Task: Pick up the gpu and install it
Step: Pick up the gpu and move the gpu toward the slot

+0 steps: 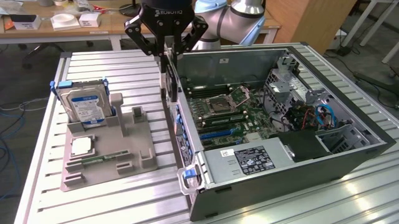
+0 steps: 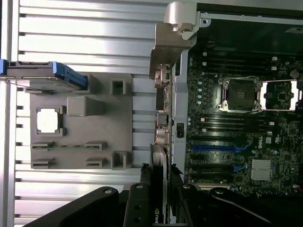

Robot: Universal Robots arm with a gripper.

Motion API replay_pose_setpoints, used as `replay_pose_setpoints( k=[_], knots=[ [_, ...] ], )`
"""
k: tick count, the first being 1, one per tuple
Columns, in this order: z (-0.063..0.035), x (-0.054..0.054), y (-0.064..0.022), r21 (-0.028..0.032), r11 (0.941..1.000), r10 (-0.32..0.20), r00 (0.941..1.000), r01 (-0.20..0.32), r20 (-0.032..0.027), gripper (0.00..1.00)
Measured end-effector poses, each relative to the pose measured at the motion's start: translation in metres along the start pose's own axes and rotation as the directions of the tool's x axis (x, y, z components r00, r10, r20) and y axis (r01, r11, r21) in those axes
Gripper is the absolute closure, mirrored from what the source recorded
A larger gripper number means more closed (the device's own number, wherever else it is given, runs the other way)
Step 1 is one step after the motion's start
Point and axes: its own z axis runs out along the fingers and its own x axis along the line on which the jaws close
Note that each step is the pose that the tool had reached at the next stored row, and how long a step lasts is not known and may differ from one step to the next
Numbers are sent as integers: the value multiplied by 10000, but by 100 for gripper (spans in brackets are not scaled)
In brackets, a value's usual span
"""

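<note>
Our hand (image 1: 168,50) pinches the gpu (image 1: 167,79); card hangs upright at the case (image 1: 268,186) wall, beside the mobo (image 1: 231,112). Pickup done, not yet in a slot.

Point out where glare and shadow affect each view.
Exterior view: light glares off the table slats beside the computer case, whose deeper corners sit shaded. Wrist view: the table slats wash out pale, the motherboard reads dark, and the gpu bracket gleams.
</note>
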Motion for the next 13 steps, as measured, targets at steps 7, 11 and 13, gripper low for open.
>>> replay_pose_setpoints(
  k=[7,11,13],
  knots=[
    [0,-40,-1,1,10000,3,10000,-3,0,74],
    [1,-55,-1,0,10000,4,10000,-4,-1,74],
    [1,-64,-1,0,10000,2,10000,-2,0,74]
  ],
)
